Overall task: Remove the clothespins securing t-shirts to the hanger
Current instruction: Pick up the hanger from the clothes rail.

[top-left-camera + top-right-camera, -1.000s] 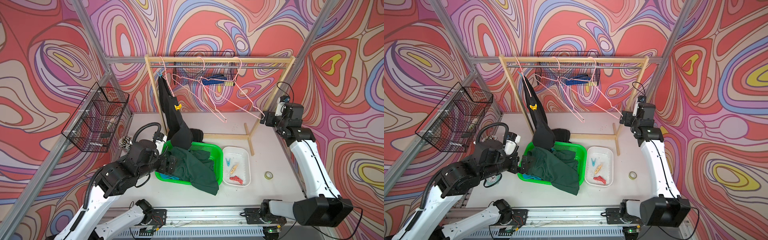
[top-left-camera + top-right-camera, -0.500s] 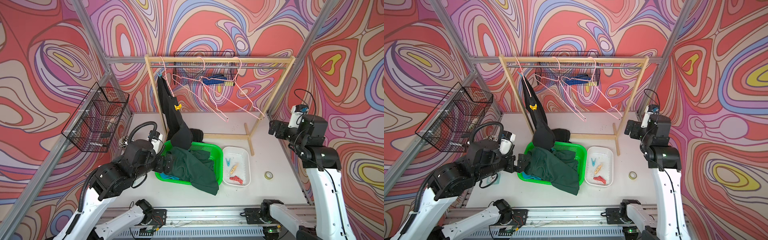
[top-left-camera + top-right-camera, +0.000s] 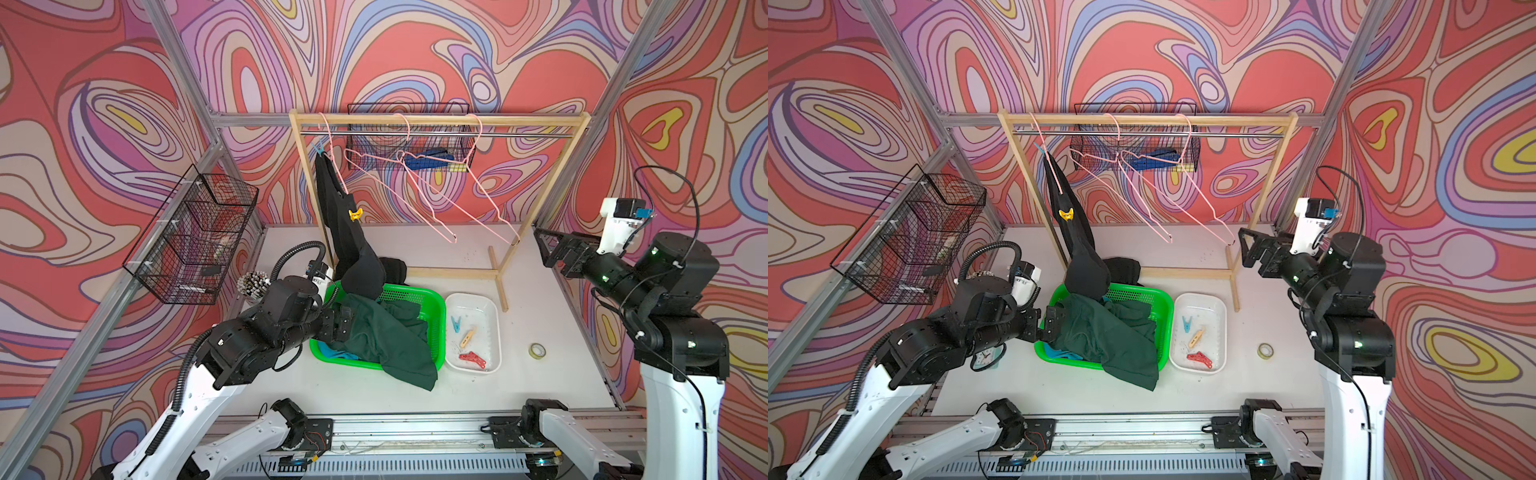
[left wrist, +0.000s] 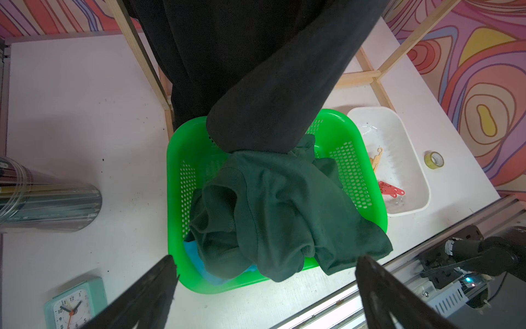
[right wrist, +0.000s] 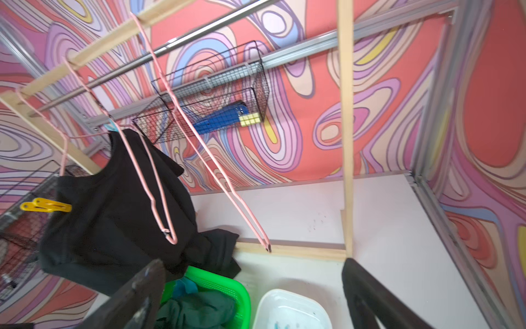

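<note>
The black t-shirt (image 3: 345, 232) hangs from the leftmost hanger (image 3: 341, 178). A yellow clothespin (image 3: 354, 215) pins it on the lower shoulder, and a light blue clothespin (image 3: 319, 148) seems to grip it near the hook, though that one is too small to be sure. Both grippers stand wide and empty. The left gripper (image 4: 266, 263) is over the dark green t-shirt (image 3: 386, 332) in the basket (image 3: 415, 293), and the right gripper (image 3: 545, 248) is raised, well apart from the rack (image 3: 436, 119). The yellow pin looks the easier target: approach square to it, squeeze its free tails, draw it off the wire, then drop it in the tray (image 3: 478, 307).

3 t-shirts (image 3: 390, 332), 3 hangers (image 3: 452, 240), 5 clothespins (image 3: 354, 215), 2 wire baskets (image 3: 195, 241), 1 tray (image 3: 484, 313).
</note>
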You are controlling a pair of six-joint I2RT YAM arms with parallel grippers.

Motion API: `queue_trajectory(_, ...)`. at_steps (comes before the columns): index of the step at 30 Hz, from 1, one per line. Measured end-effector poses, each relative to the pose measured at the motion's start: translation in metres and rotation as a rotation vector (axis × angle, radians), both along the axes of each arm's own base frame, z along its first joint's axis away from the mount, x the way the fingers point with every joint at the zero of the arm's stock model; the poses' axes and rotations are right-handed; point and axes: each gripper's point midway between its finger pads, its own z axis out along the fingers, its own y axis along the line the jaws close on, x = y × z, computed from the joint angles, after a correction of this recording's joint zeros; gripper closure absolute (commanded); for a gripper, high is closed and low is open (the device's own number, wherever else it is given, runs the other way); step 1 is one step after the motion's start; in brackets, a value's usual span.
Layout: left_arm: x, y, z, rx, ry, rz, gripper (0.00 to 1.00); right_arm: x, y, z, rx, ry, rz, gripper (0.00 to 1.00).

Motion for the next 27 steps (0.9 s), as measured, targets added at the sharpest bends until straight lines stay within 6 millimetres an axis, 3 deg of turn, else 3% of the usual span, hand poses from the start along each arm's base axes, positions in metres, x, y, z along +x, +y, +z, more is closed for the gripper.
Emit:
queue_trajectory(11,0.002,-0.001,-0.007,0.004,0.008,0.002,0.0,0.006,0.029,0.053,0.098,-0.112,0.18,0.02)
queue_trajectory(17,0.004,-0.003,-0.008,0.005,0.01,0.003,0.0,0.02,0.044,0.058,0.109,-0.118,0.255,0.02)
queue_trajectory(20,0.006,-0.004,-0.011,0.011,0.02,0.004,0.0,0.029,0.081,0.056,0.081,-0.105,0.341,0.02)
queue_trajectory(25,0.008,-0.005,-0.013,0.019,0.03,0.011,0.0,0.028,0.185,0.047,-0.038,-0.102,0.536,0.02)
queue_trajectory(27,0.009,-0.005,-0.013,0.021,0.028,0.015,0.0,0.036,0.2,0.038,-0.071,-0.092,0.538,0.02)
